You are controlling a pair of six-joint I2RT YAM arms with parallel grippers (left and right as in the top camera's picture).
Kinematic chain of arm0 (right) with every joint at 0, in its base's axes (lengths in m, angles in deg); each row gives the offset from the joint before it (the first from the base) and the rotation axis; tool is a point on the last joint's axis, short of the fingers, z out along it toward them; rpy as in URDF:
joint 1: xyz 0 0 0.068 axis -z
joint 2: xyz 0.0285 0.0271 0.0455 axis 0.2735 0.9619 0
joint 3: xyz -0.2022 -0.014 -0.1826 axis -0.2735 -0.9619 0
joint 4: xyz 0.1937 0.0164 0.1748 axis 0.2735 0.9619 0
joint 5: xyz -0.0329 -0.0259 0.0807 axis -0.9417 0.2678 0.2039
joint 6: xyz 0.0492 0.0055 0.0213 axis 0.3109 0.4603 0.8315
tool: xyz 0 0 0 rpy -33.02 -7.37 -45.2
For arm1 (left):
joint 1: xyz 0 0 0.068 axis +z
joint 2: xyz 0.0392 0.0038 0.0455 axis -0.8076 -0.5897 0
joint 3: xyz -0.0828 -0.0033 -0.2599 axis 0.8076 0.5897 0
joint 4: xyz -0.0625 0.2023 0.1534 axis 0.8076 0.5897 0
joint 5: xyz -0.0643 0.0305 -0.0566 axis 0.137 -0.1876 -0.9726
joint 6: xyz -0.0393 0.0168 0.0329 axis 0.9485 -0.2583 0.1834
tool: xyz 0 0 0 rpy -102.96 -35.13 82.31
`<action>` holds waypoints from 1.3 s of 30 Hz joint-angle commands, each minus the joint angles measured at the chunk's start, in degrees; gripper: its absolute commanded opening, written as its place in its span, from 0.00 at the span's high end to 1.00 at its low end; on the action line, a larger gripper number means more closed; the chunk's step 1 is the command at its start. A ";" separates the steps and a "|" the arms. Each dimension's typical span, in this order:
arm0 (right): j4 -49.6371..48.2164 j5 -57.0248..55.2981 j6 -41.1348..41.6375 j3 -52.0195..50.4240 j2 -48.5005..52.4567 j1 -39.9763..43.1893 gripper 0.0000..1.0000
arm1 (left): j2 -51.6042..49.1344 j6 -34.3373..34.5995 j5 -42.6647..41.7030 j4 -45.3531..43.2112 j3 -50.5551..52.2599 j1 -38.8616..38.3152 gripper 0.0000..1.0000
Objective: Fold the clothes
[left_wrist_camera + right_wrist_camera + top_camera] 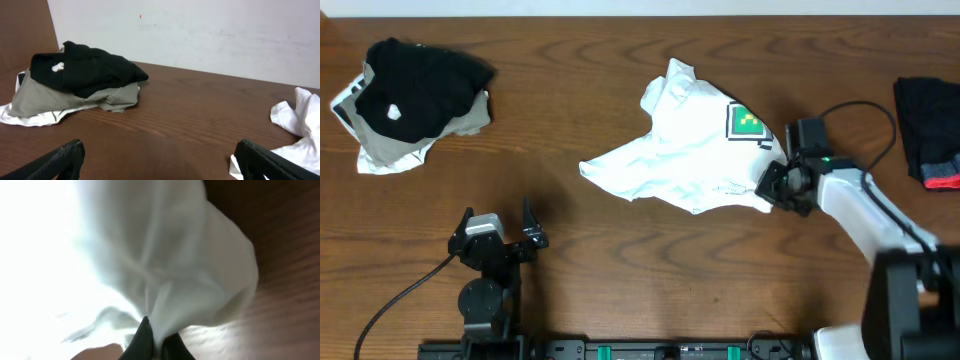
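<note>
The right gripper (767,188) is pinched tight on the near right edge of the white T-shirt (680,160), and from its wrist camera you can see a bunched fold of the cloth (150,255) drawn in between the two dark fingertips (144,339), the fabric ballooning out above them. The T-shirt itself lies crumpled on the wooden table (620,270), roughly in the middle and a bit toward the right, with one pointed flap reaching out to its left and a small green mark (747,121) showing near its upper right corner. Well off to the left of the T-shirt and nearer the front edge, the left gripper (498,218) is raised with its jaws spread wide and nothing between them; its own camera shows both fingers (65,155) apart over bare wood. Far to the T-shirt's left, at the back, a black garment with a white spot (420,85) rests on top of grey and white cloth (65,97). To the T-shirt's right, at the table's edge, lies a black garment with red trim (930,130).
</note>
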 commanded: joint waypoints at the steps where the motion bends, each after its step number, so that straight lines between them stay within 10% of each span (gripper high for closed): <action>1: -0.13 4.96 0.07 0.83 -8.50 -2.47 0.99 | 0.37 -0.57 0.87 2.08 1.22 0.39 0.02; 14: -5.55 10.14 6.36 0.83 -24.35 -17.40 0.99 | 0.37 -0.57 0.90 2.08 1.22 0.39 0.02; 39: -32.20 14.03 17.33 0.83 -2.71 -35.82 0.99 | 0.37 -0.57 0.87 2.08 1.22 0.39 0.02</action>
